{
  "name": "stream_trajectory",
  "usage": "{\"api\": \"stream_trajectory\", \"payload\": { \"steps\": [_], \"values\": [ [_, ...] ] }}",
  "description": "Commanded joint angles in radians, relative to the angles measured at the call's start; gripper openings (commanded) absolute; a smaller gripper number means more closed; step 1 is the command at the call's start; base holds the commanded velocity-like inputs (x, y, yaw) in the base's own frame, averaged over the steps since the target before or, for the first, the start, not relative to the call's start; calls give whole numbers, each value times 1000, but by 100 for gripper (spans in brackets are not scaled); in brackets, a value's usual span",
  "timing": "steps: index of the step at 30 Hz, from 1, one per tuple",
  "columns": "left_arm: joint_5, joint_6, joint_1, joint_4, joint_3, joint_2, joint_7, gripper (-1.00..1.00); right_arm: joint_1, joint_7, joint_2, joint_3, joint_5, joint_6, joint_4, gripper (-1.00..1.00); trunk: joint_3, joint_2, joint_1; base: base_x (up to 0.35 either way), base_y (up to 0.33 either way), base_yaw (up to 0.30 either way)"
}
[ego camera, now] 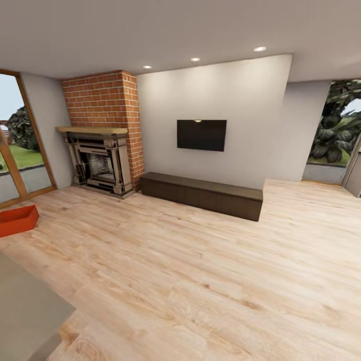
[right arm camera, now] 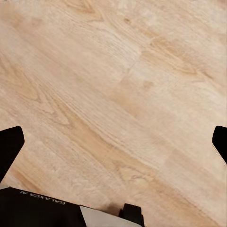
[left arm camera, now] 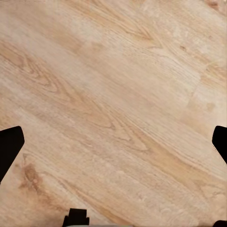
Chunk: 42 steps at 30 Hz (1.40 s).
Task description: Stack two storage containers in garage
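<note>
Both my grippers, left gripper [left arm camera: 113, 142] and right gripper [right arm camera: 113, 142], hang spread wide over bare light plank floor [ego camera: 200, 281], holding nothing. One storage container [ego camera: 17, 219] sits well off to the left by the glass door [ego camera: 20, 145]: orange-red, open-topped, apparently empty, partly cropped.

We are in a home's living room: a brick fireplace [ego camera: 103, 150], a wall-mounted television [ego camera: 201, 135] over a long dark low bench [ego camera: 201, 194], light wood plank floor [ego camera: 200, 281], and garden-facing glass doors [ego camera: 20, 145].
</note>
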Motion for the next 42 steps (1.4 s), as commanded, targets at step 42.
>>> {"api": "stream_trajectory", "payload": {
  "steps": [42],
  "values": [
    [8, -1, -1, 1, 8, 0, -10, 100, -1, 2, 0, -7, 7, -3, 0, 100, -2, -1, 1, 323, 0, 56]
  ]
}}
